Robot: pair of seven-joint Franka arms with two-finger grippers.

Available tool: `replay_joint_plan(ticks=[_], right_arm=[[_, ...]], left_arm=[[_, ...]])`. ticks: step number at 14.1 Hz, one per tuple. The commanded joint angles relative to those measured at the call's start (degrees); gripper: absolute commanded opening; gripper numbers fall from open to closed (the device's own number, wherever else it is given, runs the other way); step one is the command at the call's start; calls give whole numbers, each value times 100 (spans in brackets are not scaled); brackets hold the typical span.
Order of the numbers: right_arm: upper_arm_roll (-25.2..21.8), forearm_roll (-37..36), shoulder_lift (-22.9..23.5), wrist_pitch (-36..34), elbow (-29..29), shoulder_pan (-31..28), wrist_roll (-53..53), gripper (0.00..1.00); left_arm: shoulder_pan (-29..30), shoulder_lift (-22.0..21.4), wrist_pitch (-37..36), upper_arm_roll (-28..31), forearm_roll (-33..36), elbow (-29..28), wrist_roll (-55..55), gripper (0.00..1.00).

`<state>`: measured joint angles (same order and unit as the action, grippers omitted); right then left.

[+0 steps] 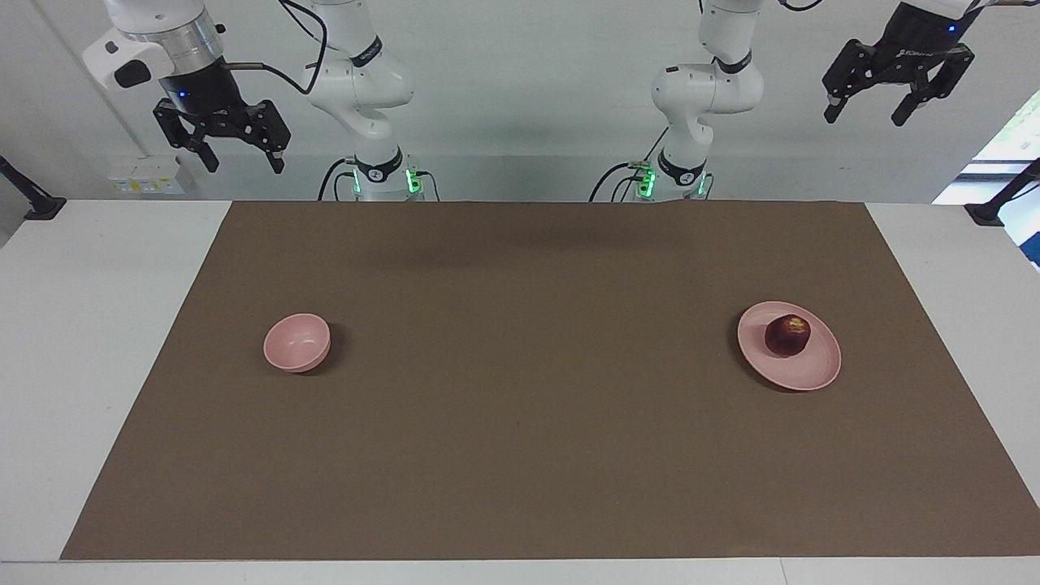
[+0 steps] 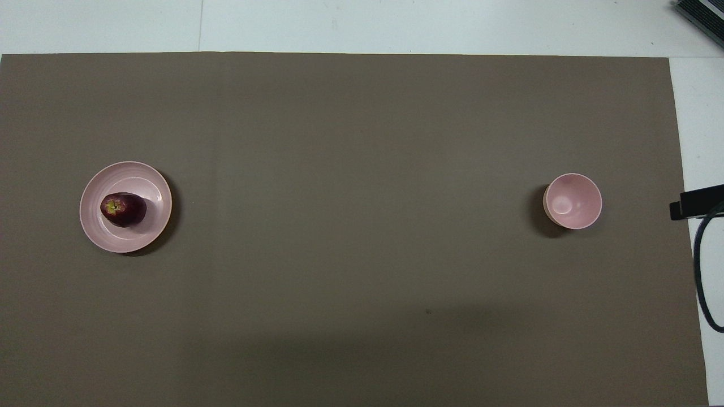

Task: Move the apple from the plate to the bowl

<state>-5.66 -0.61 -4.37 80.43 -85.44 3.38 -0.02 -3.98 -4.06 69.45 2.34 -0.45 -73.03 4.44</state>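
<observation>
The dark red apple lies on the wide pink plate toward the left arm's end of the table. The small deep pink bowl stands empty toward the right arm's end. My left gripper hangs open high in the air by its base, above the table's edge, well up from the plate. My right gripper hangs open high by its own base, well up from the bowl. Only part of my right gripper shows in the overhead view.
A brown mat covers most of the white table. The black part with a cable beside the bowl in the overhead view is my right gripper, high above the table. Black mounts stand at both ends near the robots.
</observation>
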Motion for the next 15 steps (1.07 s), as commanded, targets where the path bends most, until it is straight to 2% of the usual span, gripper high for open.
replay_joint_plan(ticks=[1,5,7,10,15], right_arm=[[39,26,-117,87,-148,-39,72,100],[39,35,-117,87,-148,-39,81,100],[39,26,-117,87,-148,-39,72,100],[39,35,-117,87,-148,-39,81,100],[39,26,-117,87,-148,-39,72,100]], left_arm=[[12,-139,86,3,-43,-212,-39,100],[3,-156,199,-58,-34,-291,-4,100],[3,-252,357,-67,-34,-606,-4,100],[12,-262,1015,-32,-43,-984,-4,100],[38,-262,2333,21,-245,-2336,109,100]])
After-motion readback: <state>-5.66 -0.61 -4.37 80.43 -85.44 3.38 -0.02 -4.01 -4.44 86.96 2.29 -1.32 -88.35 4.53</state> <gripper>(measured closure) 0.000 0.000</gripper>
